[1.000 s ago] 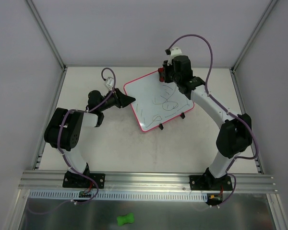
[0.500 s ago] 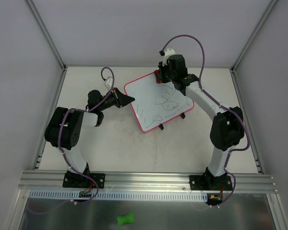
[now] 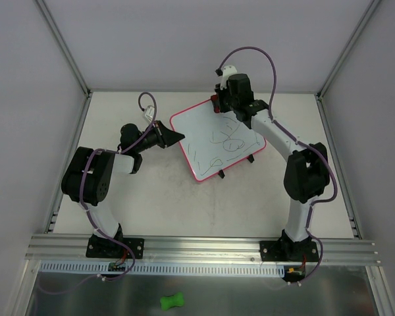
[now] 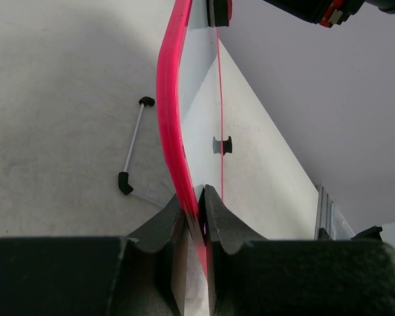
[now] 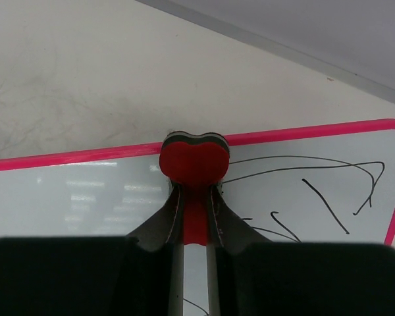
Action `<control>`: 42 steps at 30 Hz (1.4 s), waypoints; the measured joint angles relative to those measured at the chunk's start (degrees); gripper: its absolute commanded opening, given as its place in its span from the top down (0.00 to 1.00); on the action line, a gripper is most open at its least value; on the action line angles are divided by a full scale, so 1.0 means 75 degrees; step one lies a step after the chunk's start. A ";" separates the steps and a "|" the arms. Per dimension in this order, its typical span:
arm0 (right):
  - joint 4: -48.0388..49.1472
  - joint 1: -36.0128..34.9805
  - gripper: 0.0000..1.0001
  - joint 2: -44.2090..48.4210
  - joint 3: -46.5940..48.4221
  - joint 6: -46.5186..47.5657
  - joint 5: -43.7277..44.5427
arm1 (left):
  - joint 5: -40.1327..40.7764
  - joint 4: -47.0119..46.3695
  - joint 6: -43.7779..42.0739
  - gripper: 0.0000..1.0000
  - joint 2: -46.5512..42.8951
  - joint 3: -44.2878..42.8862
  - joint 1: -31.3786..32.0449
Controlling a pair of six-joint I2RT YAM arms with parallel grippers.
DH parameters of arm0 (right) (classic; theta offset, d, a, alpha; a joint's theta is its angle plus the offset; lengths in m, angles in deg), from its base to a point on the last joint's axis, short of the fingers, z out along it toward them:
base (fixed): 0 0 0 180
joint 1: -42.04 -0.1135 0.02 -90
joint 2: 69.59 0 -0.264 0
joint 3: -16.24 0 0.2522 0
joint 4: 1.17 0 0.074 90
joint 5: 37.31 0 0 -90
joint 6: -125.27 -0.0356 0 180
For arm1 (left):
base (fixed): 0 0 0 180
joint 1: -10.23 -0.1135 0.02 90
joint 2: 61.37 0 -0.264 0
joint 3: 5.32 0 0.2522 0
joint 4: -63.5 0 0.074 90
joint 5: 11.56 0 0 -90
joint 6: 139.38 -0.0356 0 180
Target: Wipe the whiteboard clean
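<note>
The whiteboard [image 3: 217, 141], white with a pink-red frame and dark scribbles, lies tilted in the middle of the table. My left gripper [image 3: 179, 137] is shut on its left edge; in the left wrist view the pink frame [image 4: 171, 131] runs between the jaws of that gripper [image 4: 196, 205]. My right gripper [image 3: 218, 104] is shut on a red bone-shaped eraser [image 5: 194, 161] and holds it at the board's far edge [image 5: 85, 157]. Scribbles [image 5: 329, 191] show to the eraser's right. Two black clips [image 3: 235, 166] sit on the near edge.
A metal frame with grey walls surrounds the table [image 3: 151, 197]. A green bone-shaped object [image 3: 172, 301] lies on the metal shelf below the arm bases. Under the raised board, a thin support leg [image 4: 133, 148] with black ends shows in the left wrist view.
My right gripper has moved with the eraser slightly left, along the board's far edge. The left arm and the board have not moved.
</note>
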 measured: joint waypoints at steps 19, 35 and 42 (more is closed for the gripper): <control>-0.0195 0.1647 1.00 -0.0673 0.0662 -0.1411 0.0618 | 0.0038 0.0125 -0.0006 1.00 0.0003 0.0000 0.0000; 0.0382 0.1853 1.00 -0.0315 -0.0239 -0.1515 0.0207 | 0.0023 0.0125 0.0000 1.00 0.0000 0.0015 0.0000; 0.0880 0.1617 1.00 0.0154 -0.1160 -0.1346 -0.0012 | 0.0012 0.0125 0.0000 1.00 0.0000 0.0017 0.0000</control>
